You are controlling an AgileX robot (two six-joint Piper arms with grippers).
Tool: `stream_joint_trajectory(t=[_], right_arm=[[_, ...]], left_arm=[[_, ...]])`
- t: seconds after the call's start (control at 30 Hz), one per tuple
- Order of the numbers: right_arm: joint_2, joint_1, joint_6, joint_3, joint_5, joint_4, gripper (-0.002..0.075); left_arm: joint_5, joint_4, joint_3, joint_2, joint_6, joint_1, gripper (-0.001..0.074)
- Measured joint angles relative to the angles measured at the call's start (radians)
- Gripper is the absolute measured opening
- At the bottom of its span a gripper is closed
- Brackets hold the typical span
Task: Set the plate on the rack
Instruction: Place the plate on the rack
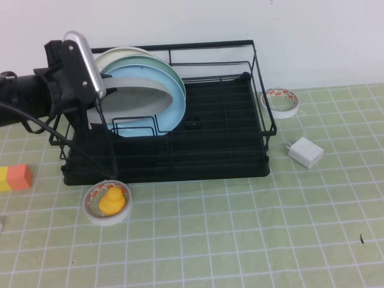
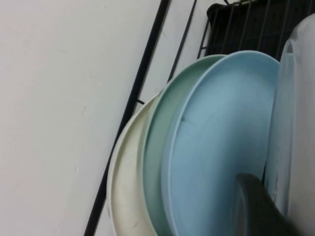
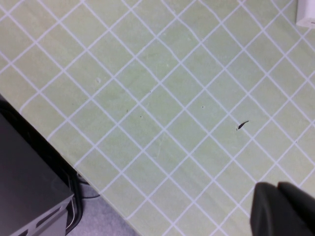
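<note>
The black wire rack (image 1: 258, 90) stands at the back of the table. Cream, pale green and light blue (image 1: 174, 99) plates stand upright at its left end. The pale grey plate (image 1: 141, 90) leans in front of the blue one, inside the rack. My left gripper (image 1: 99, 90) is at the plate's left rim and shut on it. In the left wrist view one dark finger (image 2: 256, 206) lies between the blue plate (image 2: 221, 137) and the grey plate (image 2: 293, 123). My right gripper (image 3: 277, 189) is shut and empty, out of the high view, above the mat near the table's edge.
A tape roll with a yellow duck in it (image 1: 107, 202) lies in front of the rack's left corner. An orange and yellow block (image 1: 15, 177) is at the left edge. Another tape roll (image 1: 281, 101) and a white charger (image 1: 306, 151) lie right of the rack.
</note>
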Motion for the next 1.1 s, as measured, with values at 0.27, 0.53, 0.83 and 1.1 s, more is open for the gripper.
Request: stream_joint_trajectory(t=[0.27, 0.53, 0.83, 1.1], right_arm=[[0.000, 0.000, 0.000, 0.000, 0.000, 0.000, 0.0001], [0.000, 0.000, 0.000, 0.000, 0.000, 0.002, 0.0001], [0.000, 0.000, 0.000, 0.000, 0.000, 0.008, 0.0001], [-0.008, 0.000, 0.038, 0.002, 0.000, -0.113, 0.0000]], left_arm=[[0.048, -0.070, 0.000, 0.042, 0.073, 0.000, 0.0117], [0.084, -0.139, 0.000, 0.070, 0.186, 0.000, 0.0330], [0.070, -0.146, 0.000, 0.058, 0.155, 0.000, 0.0375], [-0.095, -0.149, 0.000, -0.081, -0.017, 0.000, 0.0132]])
